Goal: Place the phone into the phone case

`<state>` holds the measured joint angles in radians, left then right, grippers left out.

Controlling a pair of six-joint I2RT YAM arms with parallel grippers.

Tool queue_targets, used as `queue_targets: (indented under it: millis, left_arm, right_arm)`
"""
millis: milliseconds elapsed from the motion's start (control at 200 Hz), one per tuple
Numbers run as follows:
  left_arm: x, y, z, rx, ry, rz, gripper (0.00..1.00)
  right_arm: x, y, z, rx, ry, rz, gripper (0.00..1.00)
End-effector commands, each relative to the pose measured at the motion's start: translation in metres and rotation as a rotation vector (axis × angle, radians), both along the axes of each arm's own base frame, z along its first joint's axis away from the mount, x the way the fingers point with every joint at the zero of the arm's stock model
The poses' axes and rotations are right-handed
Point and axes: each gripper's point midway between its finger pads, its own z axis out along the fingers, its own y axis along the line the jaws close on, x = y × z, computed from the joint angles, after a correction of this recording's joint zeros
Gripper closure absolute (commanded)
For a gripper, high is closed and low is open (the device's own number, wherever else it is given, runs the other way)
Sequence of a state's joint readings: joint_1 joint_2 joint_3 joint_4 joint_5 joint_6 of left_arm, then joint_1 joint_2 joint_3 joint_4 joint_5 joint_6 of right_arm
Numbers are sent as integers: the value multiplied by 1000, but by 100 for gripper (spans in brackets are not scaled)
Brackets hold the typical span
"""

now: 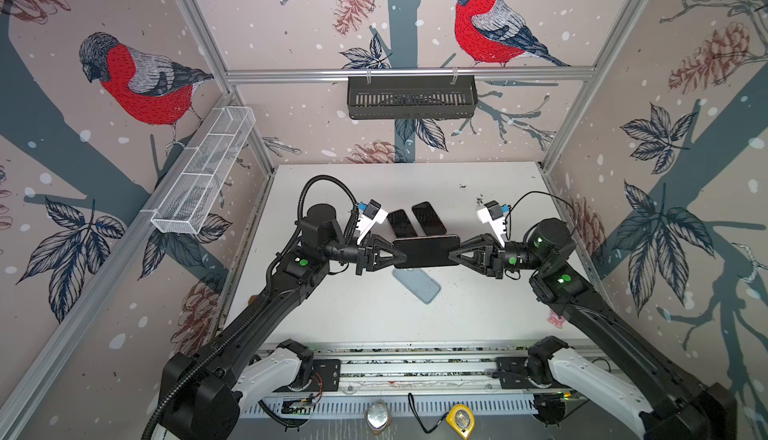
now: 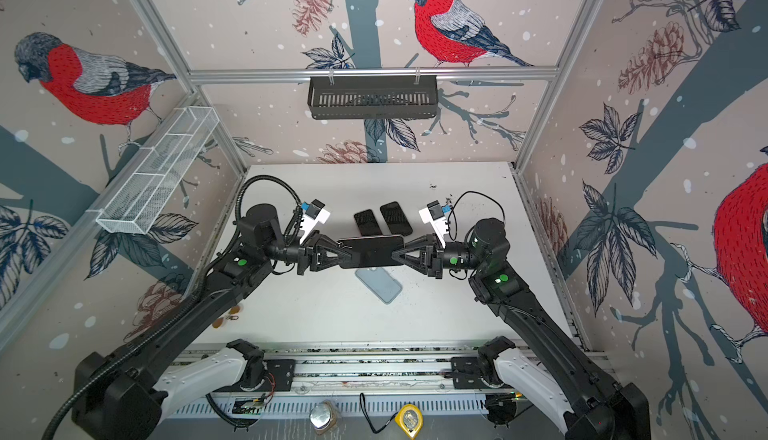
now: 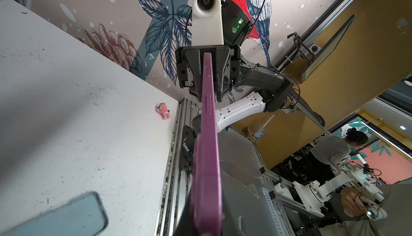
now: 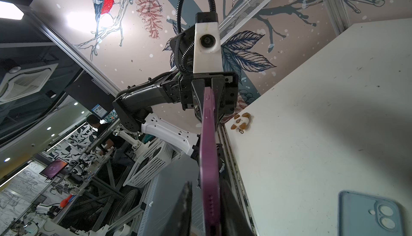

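- My left gripper (image 1: pixel 402 256) was clamped tight on one short end of the phone (image 1: pixel 427 251), which hung level above the table (image 1: pixel 478 317).
- My right gripper (image 1: pixel 453 256) straddled the opposite end, jaws not closed on it: one finger (image 4: pixel 186 206) stood off the purple edge.
- The blue phone case (image 1: pixel 417 287) lay flat on the table just below the phone, apart from it.

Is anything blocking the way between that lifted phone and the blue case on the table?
Nothing visible. The phone hangs over the far end of the blue case; two other phones lie farther back.
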<state>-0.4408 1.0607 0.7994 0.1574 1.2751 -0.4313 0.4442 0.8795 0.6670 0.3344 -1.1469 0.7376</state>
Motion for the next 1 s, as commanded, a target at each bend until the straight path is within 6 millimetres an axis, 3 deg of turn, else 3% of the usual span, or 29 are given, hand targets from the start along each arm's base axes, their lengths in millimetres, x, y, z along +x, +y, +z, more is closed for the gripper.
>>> queue_targets:
  millis: [0, 235, 470, 550, 615, 700, 816, 911, 996]
  left_arm:
    - [-3, 0, 7, -28, -50, -14, 100]
    - [-4, -1, 7, -27, -51, -16, 100]
    - [-2, -1, 5, -21, -58, 0, 100]
    - [7, -1, 2, 0, -74, 57, 69]
    - [20, 0, -5, 45, -91, 143, 52]
    - [52, 7, -26, 171, -99, 328, 49]
    - [96, 25, -80, 401, -21, 560, 52]
    - [113, 30, -120, 568, 14, 647, 54]
    - [116, 18, -144, 683, -5, 677, 53]
  right_arm:
    - [-5, 0, 10, 27, -40, 21, 75]
    - [-6, 2, 10, 29, -36, 23, 75]
    - [-3, 3, 8, 20, -22, 11, 96]
    - [2, 1, 8, 9, -27, -23, 98]
    - [11, -4, 9, 0, -39, -85, 99]
    - [33, -21, 9, -16, -43, -227, 99]
    - [76, -62, -12, -100, 10, -537, 99]
    - [97, -96, -34, -193, 59, -753, 99]
    - [99, -112, -48, -220, 84, -834, 99]
